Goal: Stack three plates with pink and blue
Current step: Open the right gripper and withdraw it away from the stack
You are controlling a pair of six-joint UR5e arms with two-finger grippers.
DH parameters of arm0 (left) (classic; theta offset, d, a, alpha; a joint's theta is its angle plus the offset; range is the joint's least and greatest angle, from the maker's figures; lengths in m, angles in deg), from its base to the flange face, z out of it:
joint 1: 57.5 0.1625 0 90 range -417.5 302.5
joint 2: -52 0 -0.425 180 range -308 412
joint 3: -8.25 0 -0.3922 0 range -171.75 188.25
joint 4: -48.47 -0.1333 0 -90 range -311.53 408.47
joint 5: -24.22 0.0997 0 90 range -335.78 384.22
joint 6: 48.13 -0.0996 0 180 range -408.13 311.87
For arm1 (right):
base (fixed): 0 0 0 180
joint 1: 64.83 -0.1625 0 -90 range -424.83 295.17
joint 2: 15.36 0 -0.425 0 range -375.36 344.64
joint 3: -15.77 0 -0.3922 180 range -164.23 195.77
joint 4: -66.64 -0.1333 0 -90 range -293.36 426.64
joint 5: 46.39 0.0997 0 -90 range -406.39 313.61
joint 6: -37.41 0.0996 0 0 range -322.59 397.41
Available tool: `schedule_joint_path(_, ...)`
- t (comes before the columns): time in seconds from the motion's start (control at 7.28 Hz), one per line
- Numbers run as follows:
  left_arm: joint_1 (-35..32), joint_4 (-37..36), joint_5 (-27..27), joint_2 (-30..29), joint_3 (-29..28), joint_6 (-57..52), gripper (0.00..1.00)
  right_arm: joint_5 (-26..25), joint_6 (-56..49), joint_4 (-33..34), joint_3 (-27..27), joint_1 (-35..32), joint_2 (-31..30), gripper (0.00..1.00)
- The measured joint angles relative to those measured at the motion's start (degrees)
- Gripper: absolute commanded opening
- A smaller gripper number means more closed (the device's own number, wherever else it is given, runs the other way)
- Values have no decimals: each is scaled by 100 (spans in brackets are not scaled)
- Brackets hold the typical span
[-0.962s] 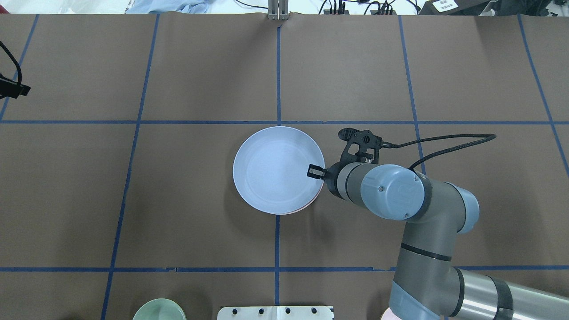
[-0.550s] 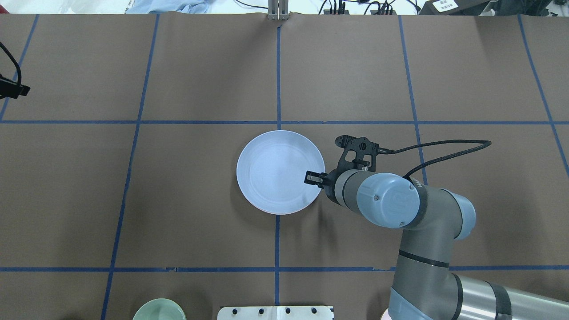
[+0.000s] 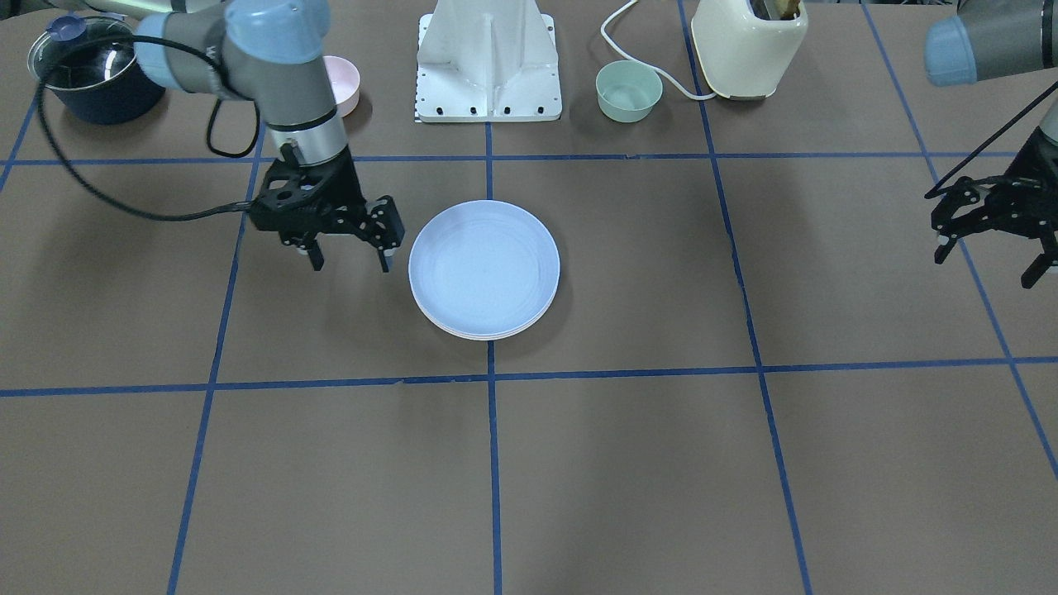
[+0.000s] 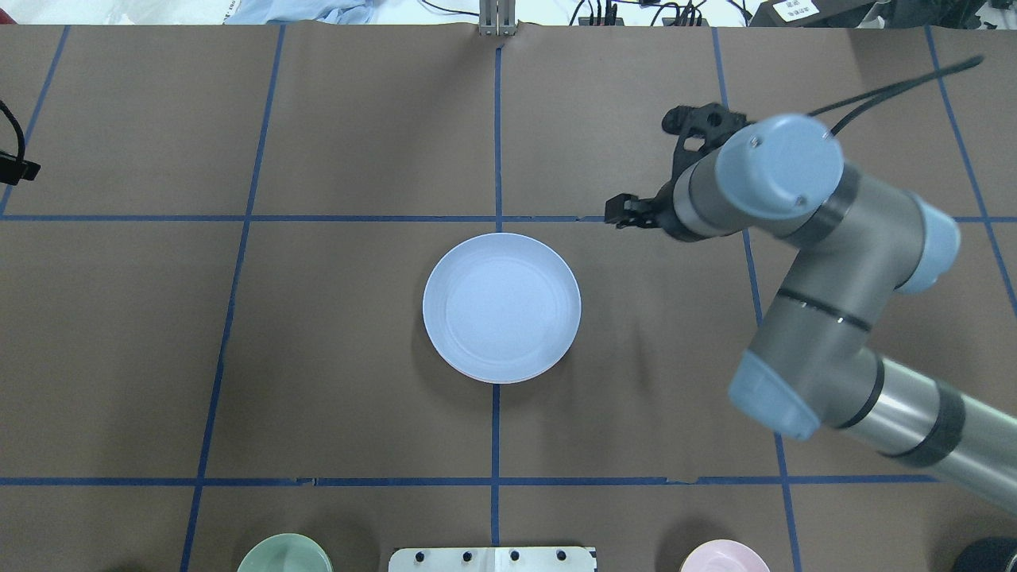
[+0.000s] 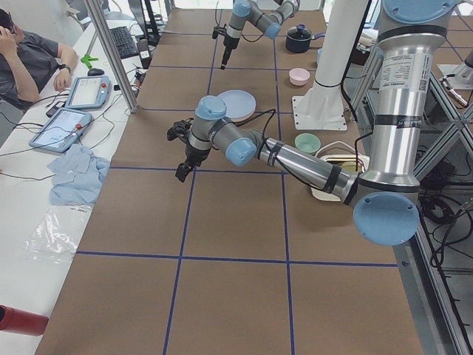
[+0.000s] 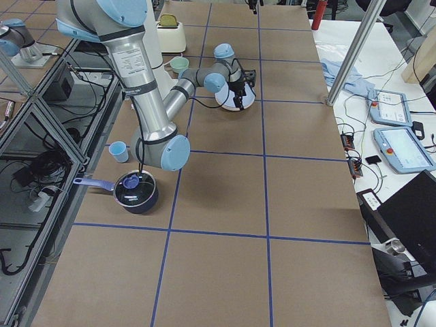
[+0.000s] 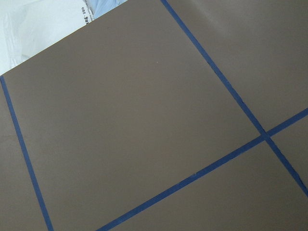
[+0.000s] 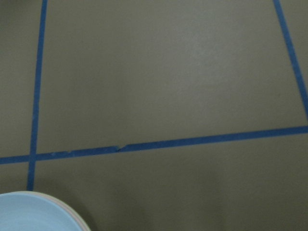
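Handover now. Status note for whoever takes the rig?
Right gripper: open, empty, beside the stack, not touching it.
Left gripper: open, empty, far off to the side.
Blue plate tops the stack at the centre of the table; paler rims show beneath, colours unclear.
Done: stacking looks complete. Left: confirm three plates, park the arms.

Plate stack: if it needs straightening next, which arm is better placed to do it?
Right, probably. The right tool hangs open just beside the plate stack, a short move away. The left tool hangs far off on the other side, with a long reach to cover.
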Motion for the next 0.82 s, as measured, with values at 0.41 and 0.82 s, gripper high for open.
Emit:
schedule_joint_path(0.41,-932,-63,-102,239,-248,-88,100,1551,-3282,887,-12,-1981,-427,100)
schedule_joint_path(0.82,-2089,-549,-979,259,-1150,-1264,100,2553,-6059,1012,-33,-3621,-1830,100)
